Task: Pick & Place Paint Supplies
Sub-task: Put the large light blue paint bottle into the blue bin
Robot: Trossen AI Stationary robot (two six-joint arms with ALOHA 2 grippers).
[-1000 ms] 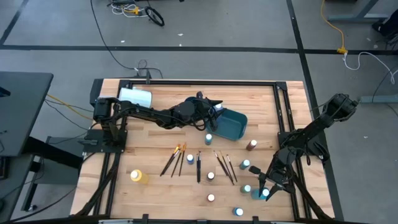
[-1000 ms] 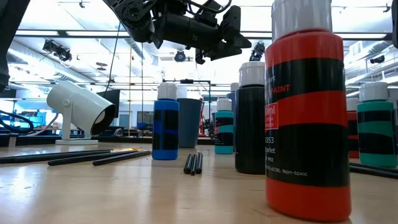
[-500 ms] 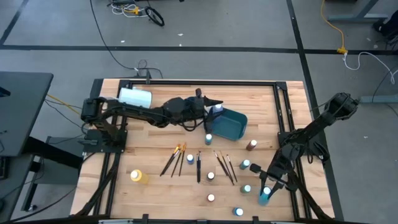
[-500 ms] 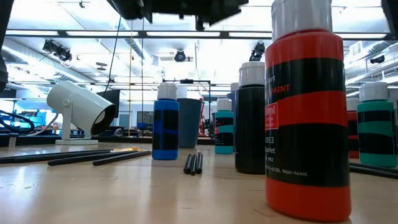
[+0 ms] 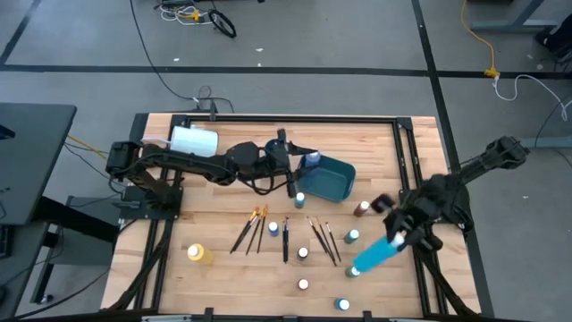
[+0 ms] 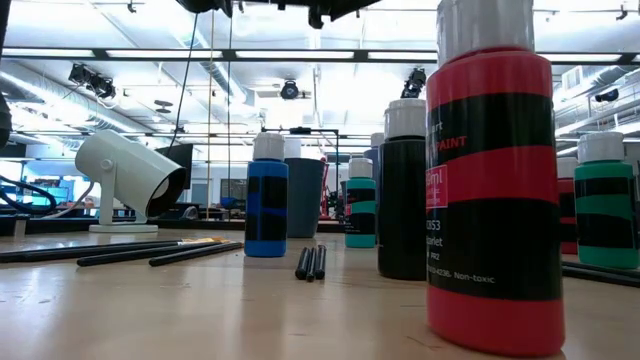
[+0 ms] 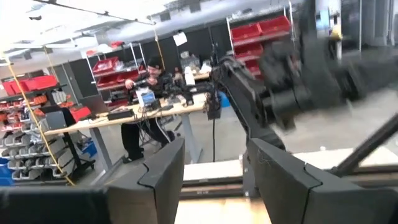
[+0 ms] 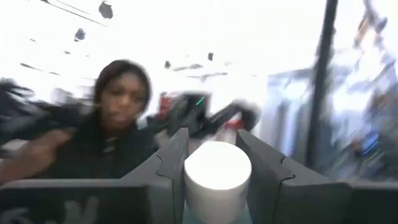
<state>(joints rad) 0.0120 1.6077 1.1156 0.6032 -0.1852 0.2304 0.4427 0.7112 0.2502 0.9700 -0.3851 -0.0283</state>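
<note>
The teal paint bottle (image 5: 374, 255) hangs tilted above the tabletop (image 5: 223, 206) at the lower right of the high view, clamped between the fingers of the right hand (image 5: 399, 240); the right wrist view shows its white cap (image 8: 217, 168) held between them. A second ago this bottle stood upright among the others at the lower right, so it has been lifted and carrying it over is likely next. The blue bin (image 5: 328, 178), at centre, has a blue bottle (image 5: 309, 161) at its left edge; its other contents cannot be made out. The left hand (image 5: 288, 159), fingers apart and empty, is above the left edge of the bin.
</note>
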